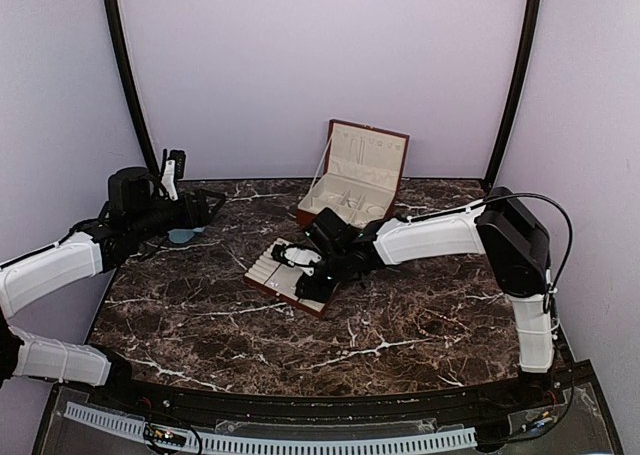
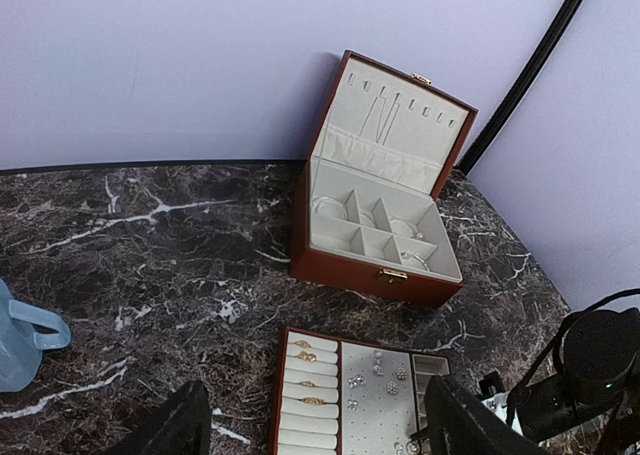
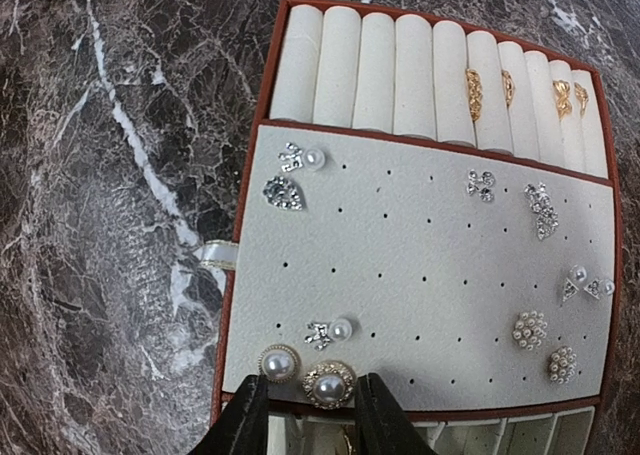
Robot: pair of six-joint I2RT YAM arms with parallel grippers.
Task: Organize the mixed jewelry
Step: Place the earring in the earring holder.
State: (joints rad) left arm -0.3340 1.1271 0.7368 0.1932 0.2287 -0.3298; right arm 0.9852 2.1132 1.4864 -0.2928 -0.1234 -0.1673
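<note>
Pearl stud (image 3: 330, 386) at tray (image 3: 400, 275) edge, right claw (image 3: 311, 400) part-open around it, perhaps not touching, left claw (image 2: 322, 410) wide above marble (image 2: 150, 265)

In the top view, the red-brown hinged wooden box (image 1: 352, 180) stands open at centre back of the dark marbled stone desk (image 1: 400, 325). Just before it, left of centre, lies the flat cream-lined compartment tray (image 1: 262, 268). In the left wrist view, the light blue plastic cup (image 2: 18, 340) sits lower left, well apart from the tray. In the right wrist view, small gold rings (image 3: 473, 93) sit in the upper-right rolls. Tiny silver and pearl studs (image 3: 540, 210) are scattered on the panel below, with one round pearl stud (image 3: 330, 383) between the black fingers (image 3: 245, 420) at bottom centre.
</note>
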